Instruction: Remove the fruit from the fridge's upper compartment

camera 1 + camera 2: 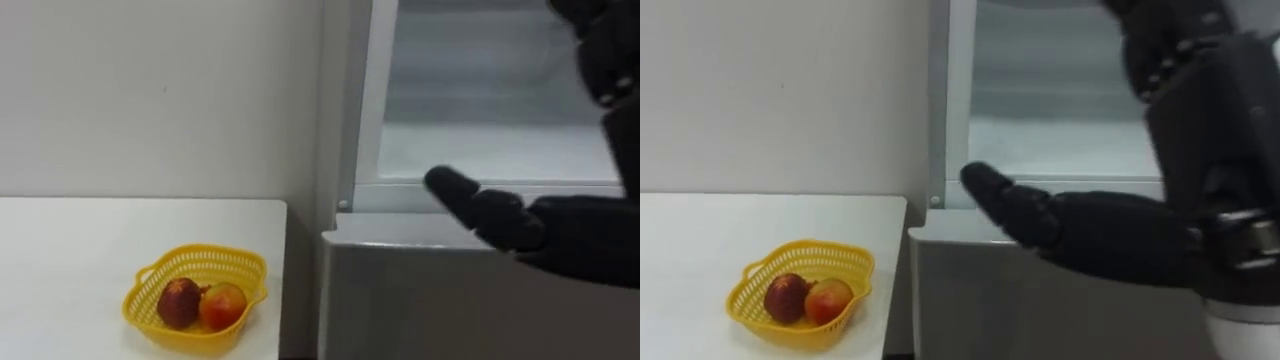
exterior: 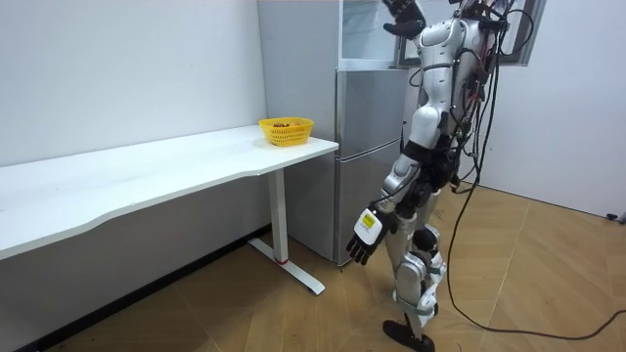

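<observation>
White upper fridge compartment (image 1: 490, 150) stands open; its contents cannot be identified. Right hand (image 1: 1090, 235) is at its sill (image 1: 400, 190), fingers spread, empty. Left hand (image 2: 364, 235) hangs relaxed, empty. Risk: the hand catches the sill on entry, blocking the reach

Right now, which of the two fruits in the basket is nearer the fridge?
The lighter, orange-red fruit, on the right of the basket; the darker red one lies left of it.
</observation>
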